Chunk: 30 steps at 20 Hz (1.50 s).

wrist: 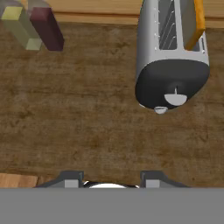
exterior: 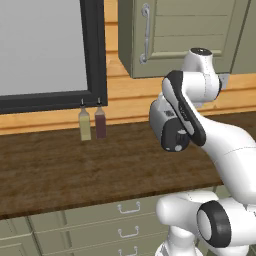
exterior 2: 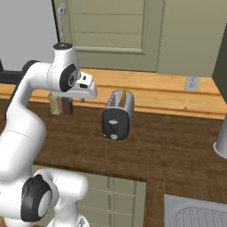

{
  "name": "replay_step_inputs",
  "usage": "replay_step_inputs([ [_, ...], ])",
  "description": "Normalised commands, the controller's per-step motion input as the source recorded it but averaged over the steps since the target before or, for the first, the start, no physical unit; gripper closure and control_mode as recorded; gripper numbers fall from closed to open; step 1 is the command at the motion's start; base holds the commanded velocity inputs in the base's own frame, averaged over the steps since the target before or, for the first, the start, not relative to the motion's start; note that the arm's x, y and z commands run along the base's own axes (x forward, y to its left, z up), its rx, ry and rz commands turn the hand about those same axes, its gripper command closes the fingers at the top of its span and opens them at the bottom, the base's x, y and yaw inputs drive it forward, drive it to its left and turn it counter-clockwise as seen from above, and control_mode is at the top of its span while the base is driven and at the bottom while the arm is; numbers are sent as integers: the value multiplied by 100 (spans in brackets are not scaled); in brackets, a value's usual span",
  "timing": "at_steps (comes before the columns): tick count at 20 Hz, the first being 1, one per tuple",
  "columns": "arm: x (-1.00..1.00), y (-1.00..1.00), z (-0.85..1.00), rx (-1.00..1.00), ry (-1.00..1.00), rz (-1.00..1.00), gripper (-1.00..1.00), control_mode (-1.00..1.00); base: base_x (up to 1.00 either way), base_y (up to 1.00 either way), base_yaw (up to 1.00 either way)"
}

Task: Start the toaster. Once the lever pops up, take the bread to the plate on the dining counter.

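Hand view: unlabelled toaster, bread in slot.

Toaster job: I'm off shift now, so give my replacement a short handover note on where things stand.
Gripper: open, empty, hovering above the worktop, short of the toaster.
Toaster: on the worktop, black end panel facing the arm. Bread stands in one slot.
Lever: untouched.
Done: nothing visible yet.
Left: press the lever, wait for it to pop, carry the bread to the plate.
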Motion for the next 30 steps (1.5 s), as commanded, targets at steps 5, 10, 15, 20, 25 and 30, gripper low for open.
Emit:
replay_step_inputs([
  [5, 5, -39, -17, 2, 0, 0, -100, -100, 0, 0, 0],
  [10, 4, -94, -26, 0, -2, -4, -100, -100, 0, 0, 0],
  [15, 11, -72, -16, 0, -5, -13, -100, -100, 0, 0, 0],
  [20, 1, -14, -1, 0, 0, -4, -100, -100, 0, 0, 0],
  [25, 4, -2, -8, 0, 0, 0, -100, -100, 0, 0, 0],
  [30, 41, 20, -44, 0, -1, 0, -100, -100, 0, 0, 0],
])
